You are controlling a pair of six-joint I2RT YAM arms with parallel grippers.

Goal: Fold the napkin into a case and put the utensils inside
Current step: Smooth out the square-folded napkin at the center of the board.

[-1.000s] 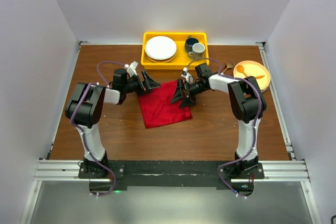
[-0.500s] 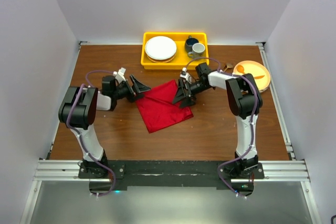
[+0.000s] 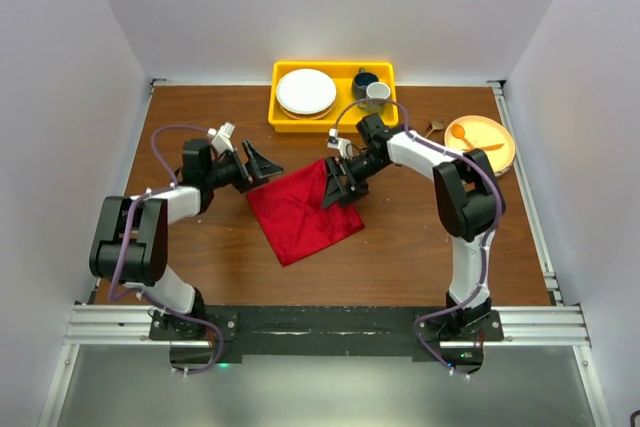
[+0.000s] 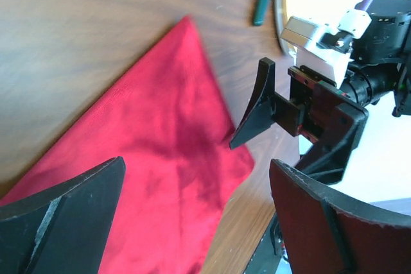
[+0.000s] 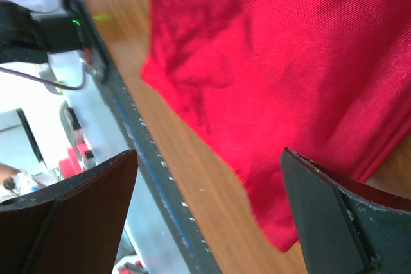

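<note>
now, the step in hand looks like taking hold of the napkin [image 3: 300,217] for a fold. to do it well, the left jaws should drop onto the corner just ahead of them and pinch only cloth, without scraping the surface [image 3: 230,257]. the right jaws should take the edge beneath them at the same height, so both lift together and the crease runs straight. a slack or uneven lift would likely skew the case.

left jaws: spread wide, holding nothing, poised just off the napkin's left corner. the napkin lies flat between and under the two pairs. right jaws: also wide and empty, hanging over its upper right part; whether a tip touches the cloth i cannot tell. the utensils [image 3: 470,135] seem to lie well right of the right jaws, on a plate [image 3: 505,157].
</note>
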